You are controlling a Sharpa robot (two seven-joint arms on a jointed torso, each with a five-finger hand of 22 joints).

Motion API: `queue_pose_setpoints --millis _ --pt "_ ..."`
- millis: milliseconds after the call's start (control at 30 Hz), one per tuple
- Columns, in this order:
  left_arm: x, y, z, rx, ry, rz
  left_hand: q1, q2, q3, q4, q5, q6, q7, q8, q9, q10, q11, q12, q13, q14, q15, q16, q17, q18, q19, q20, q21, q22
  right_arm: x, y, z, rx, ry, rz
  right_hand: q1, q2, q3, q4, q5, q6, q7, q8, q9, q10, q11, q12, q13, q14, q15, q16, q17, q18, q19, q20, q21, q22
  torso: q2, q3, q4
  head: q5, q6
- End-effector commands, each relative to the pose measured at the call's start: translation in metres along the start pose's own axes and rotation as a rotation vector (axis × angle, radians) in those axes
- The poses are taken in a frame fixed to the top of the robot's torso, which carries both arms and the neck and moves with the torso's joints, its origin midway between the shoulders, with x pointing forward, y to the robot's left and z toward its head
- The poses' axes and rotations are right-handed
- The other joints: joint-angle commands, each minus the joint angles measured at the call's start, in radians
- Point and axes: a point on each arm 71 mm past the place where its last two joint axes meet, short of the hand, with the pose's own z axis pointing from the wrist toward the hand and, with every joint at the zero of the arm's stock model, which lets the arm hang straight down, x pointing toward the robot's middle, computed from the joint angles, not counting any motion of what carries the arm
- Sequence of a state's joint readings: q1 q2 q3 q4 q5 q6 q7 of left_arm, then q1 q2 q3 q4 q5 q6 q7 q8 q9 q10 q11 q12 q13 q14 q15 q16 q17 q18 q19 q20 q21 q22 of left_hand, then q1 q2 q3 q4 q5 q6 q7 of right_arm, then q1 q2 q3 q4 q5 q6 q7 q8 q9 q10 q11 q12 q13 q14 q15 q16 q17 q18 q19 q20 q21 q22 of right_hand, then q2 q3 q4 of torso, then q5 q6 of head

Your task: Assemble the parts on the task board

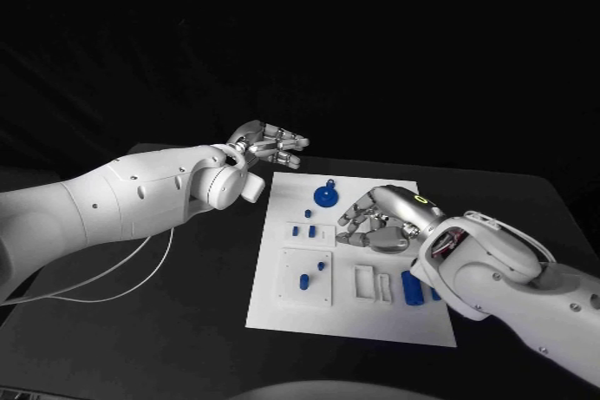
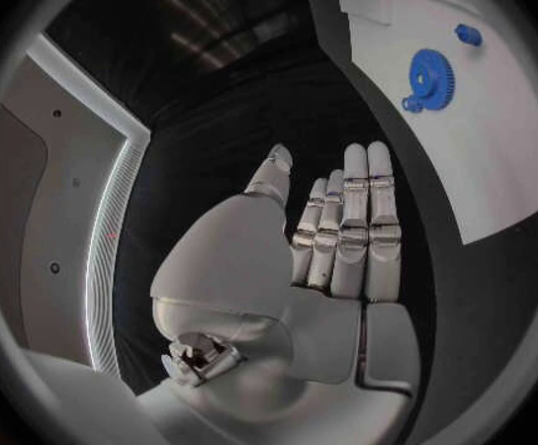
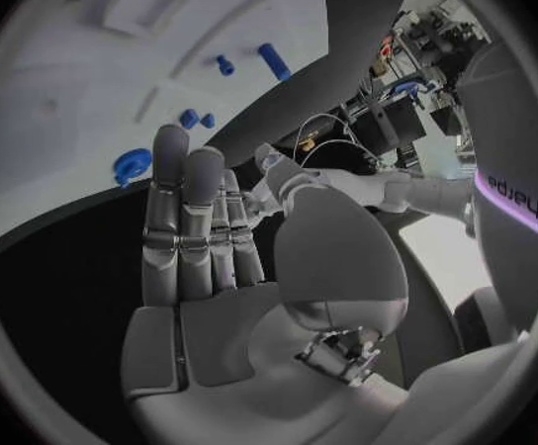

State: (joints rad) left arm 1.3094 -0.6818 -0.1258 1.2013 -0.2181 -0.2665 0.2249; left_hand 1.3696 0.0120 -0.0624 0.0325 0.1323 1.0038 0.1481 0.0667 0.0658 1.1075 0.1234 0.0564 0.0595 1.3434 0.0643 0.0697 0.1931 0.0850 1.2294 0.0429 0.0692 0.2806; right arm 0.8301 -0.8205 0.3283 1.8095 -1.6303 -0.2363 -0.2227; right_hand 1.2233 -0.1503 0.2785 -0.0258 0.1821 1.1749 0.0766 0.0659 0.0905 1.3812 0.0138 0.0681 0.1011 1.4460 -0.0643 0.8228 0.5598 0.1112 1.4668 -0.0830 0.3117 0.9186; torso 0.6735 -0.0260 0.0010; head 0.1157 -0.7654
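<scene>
- Since the white task board point(image 1: 356, 318) lies flat in the middle of the black bench point(image 1: 150, 331), its near part is in reach of both arms, which looks like the reason for its place.
- The blue gear point(image 1: 328, 194) lies near the board's far edge, with a small knob beside its rim; in the left wrist view the same gear point(image 2: 427, 77) lies loose on the plate, not set on a shaft as far as I can tell.
- A row of small blue pegs point(image 1: 304, 232) stands in the board's middle strip, apparently seated in their holes.
- The raised square block point(image 1: 306, 278) at the board's near left corner carries two more blue pieces point(image 1: 304, 283), one longer than the other.
- Beside it two slotted white holders point(image 1: 373, 284) are recessed; whether anything sits in them I cannot tell.
- A larger blue bar point(image 1: 412, 287) lies near the right arm, partly hidden by it.
- The right hand point(image 1: 379, 219) hangs over the board's middle, its fingers point(image 3: 183, 227) straight, close together and grasping nothing; I judge it is poised to pick a part.
- The left hand point(image 1: 268, 145) hovers off the board's far left corner, its fingers point(image 2: 356, 227) likewise extended and holding nothing, kept clear of the work.
</scene>
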Motion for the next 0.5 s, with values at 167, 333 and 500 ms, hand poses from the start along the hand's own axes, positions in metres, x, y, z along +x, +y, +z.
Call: queue_pose_setpoints --millis 167,333,500 --pt "-0.005 0.003 -0.004 0.042 -0.014 -0.004 -0.006 -0.003 -0.004 0.008 -0.022 -0.011 -0.002 -0.003 0.001 0.063 -0.016 0.009 0.002 -0.002 -0.004 0.001 -0.001 -0.016 0.001 0.001 0.004 -0.004 -0.013 -0.06 -0.016 0.208 0.108 0.281 0.007 0.043 -0.12 0.002 0.071 0.02 -0.022 0.002 0.043 0.023 -0.052 0.329 0.393 0.007 -0.038 0.024 0.036 -0.028 0.04 -0.042 0.036 0.005 -0.013 -0.001 -0.0081 -0.043 0.004" --pt "-0.008 0.006 -0.006 0.042 -0.018 -0.006 -0.002 -0.003 -0.005 0.005 -0.019 -0.009 -0.002 -0.003 0.001 0.059 -0.015 0.007 0.002 -0.002 -0.004 0.001 -0.002 -0.017 0.001 0.0 0.004 -0.005 -0.018 -0.093 -0.032 0.363 0.158 0.325 -0.005 0.047 -0.114 0.04 0.079 0.003 -0.03 0.0 0.181 -0.129 -0.057 0.682 0.788 -0.014 -0.041 0.107 0.152 -0.022 0.037 -0.043 0.086 0.037 -0.02 0.0003 -0.0121 -0.064 0.0" --pt "-0.01 0.009 -0.008 0.04 -0.016 -0.007 -0.002 -0.002 -0.005 0.004 -0.019 -0.009 -0.002 -0.003 0.001 0.057 -0.015 0.008 0.002 -0.001 -0.004 0.001 -0.002 -0.018 0.002 -0.001 0.004 -0.005 -0.018 -0.109 -0.045 0.462 0.248 0.272 0.008 0.048 -0.026 0.048 0.038 0.019 -0.052 -0.005 0.314 -0.096 -0.066 0.845 0.961 -0.023 -0.049 0.164 0.274 -0.029 0.035 -0.051 0.138 0.082 -0.023 0.0003 -0.0164 -0.078 -0.002"
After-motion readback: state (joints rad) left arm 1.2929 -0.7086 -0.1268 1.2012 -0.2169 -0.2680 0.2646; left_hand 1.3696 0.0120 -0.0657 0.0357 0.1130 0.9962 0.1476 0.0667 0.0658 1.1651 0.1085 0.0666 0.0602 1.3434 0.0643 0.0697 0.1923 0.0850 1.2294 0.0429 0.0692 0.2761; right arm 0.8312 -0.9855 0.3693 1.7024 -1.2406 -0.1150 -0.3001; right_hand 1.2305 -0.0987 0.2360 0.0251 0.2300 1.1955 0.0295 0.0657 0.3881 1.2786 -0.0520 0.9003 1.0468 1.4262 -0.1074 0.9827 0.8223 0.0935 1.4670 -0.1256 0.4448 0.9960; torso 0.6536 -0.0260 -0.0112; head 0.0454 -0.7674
